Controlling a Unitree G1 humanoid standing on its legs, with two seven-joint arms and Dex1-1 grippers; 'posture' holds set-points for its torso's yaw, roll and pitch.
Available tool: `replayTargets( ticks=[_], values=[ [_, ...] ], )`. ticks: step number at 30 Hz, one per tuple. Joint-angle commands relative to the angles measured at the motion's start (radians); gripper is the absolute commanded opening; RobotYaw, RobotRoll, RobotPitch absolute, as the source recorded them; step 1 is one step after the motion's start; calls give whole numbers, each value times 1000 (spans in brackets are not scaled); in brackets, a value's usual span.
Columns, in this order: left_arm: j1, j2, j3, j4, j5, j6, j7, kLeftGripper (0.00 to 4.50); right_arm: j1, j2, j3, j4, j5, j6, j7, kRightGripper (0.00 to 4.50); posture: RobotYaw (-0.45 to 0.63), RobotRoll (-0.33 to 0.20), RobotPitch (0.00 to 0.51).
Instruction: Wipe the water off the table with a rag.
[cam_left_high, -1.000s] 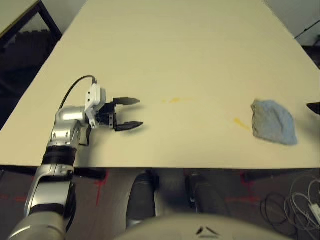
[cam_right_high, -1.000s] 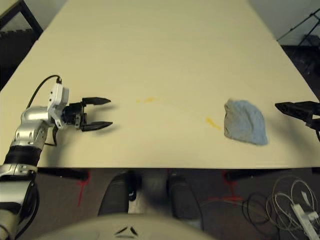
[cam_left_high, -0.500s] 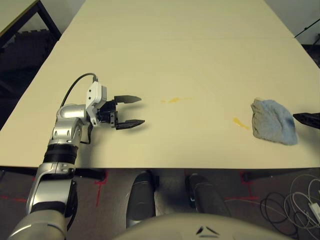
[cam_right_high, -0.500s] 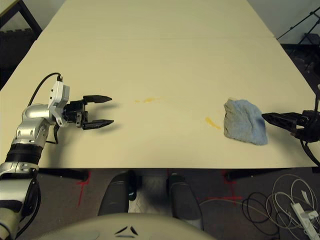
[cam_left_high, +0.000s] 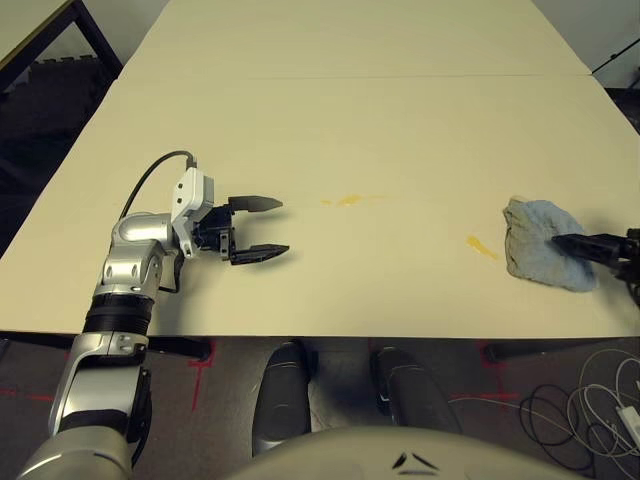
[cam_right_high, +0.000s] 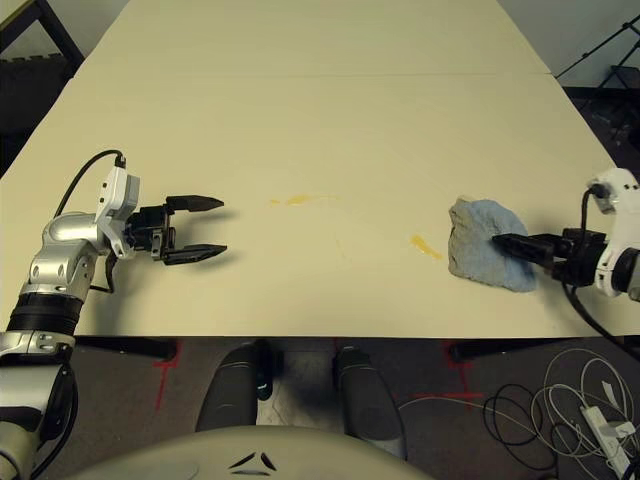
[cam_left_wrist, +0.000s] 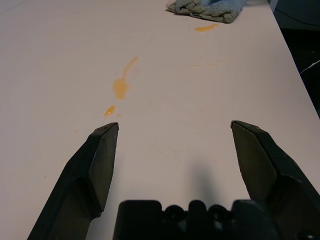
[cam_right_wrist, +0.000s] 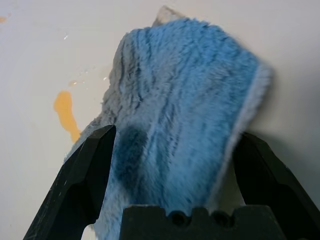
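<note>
The right gripper (cam_right_wrist: 170, 165) straddles the rag (cam_right_high: 487, 243), jaws spread. It should push deeper, then pinch the cloth's middle. The left gripper (cam_left_high: 258, 229) hangs with jaws apart.

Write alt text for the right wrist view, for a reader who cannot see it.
The right gripper is open, with its two black fingers on either side of a fuzzy light blue rag lying on the pale table. A small yellow-orange smear of water lies on the table right beside the rag.

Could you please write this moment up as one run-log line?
right gripper: open, straddling rag | left gripper: open, idle above table | water: unwiped beside rag
</note>
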Motion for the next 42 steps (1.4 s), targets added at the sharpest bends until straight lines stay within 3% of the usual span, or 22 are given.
replayTargets(
  ticks=[1,12,13,15,23,25,34,42],
  values=[
    [17,6,1,-21,1,2,0,4500,-9,23,40,14,-21,-3,-17,4489,81,0,179],
    [8,5,6,3,7,-15,12,4500,-7,24,57,61,-46,-20,-24,4489,73,0,175],
    [4,4,6,10,8,-17,13,4500,-10,25,56,69,-50,-24,-31,4321,68,0,175],
    [2,5,0,12,7,-18,6,4500,-21,28,53,79,-52,-32,-43,3853,65,0,175],
    [-11,2,-9,21,10,-20,-1,4500,-30,40,17,73,-43,-40,-65,785,49,0,179],
    [-9,2,-13,26,14,-26,-4,4500,-40,37,-10,89,-35,-38,-74,205,44,0,181],
    [-1,-3,-18,27,16,-25,-6,4500,-108,-19,-109,166,21,-9,-56,113,45,0,185],
    [-1,9,-15,35,19,-26,-12,4500,-134,-91,-103,97,82,54,49,111,60,0,191]
  ],
)
